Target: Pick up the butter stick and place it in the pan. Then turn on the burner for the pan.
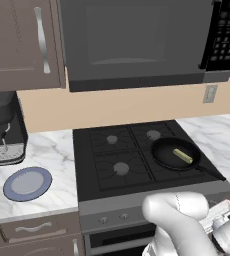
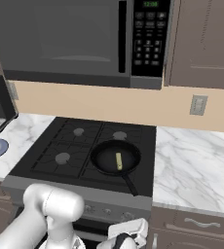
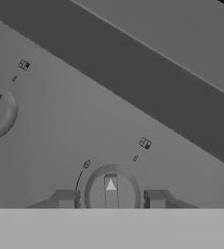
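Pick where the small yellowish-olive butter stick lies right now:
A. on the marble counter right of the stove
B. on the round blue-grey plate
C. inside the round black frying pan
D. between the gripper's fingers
C: the small yellowish-olive butter stick lies on the floor of the round black frying pan, on the stove's front right burner.

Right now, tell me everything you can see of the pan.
The pan is round, shallow and black, matte like dark metal, with a long straight black handle pointing toward the stove's front right corner. It sits level on the front right burner of the black stove. The butter stick, a small yellowish-olive bar, lies flat inside it, near the middle. Nothing else touches the pan.
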{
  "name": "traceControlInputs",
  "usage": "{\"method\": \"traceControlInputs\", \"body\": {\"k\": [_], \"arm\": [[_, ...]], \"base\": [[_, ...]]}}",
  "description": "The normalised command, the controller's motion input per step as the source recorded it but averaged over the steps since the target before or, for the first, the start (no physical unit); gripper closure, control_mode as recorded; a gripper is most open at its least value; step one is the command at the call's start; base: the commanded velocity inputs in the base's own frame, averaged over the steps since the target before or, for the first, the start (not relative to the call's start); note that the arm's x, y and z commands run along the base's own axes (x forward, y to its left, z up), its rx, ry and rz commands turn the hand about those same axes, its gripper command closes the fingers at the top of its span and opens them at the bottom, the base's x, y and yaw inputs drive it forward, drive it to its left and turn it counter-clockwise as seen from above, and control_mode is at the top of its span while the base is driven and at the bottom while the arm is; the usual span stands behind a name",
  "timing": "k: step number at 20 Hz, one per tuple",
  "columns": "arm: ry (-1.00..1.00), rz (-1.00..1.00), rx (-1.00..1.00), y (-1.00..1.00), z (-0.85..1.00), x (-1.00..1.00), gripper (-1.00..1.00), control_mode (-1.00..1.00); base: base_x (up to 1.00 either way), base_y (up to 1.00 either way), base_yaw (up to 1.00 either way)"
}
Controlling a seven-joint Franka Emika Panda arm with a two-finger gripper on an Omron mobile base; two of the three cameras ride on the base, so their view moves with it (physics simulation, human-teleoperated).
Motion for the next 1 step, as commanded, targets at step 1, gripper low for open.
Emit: {"method": "traceControlInputs", "body": {"k": [1], "arm": [[0.04,0.00,-0.20,0.00,0.01,0.00,1.00,-1.00]], "base": [[0.00,0.00,0.00]]}}
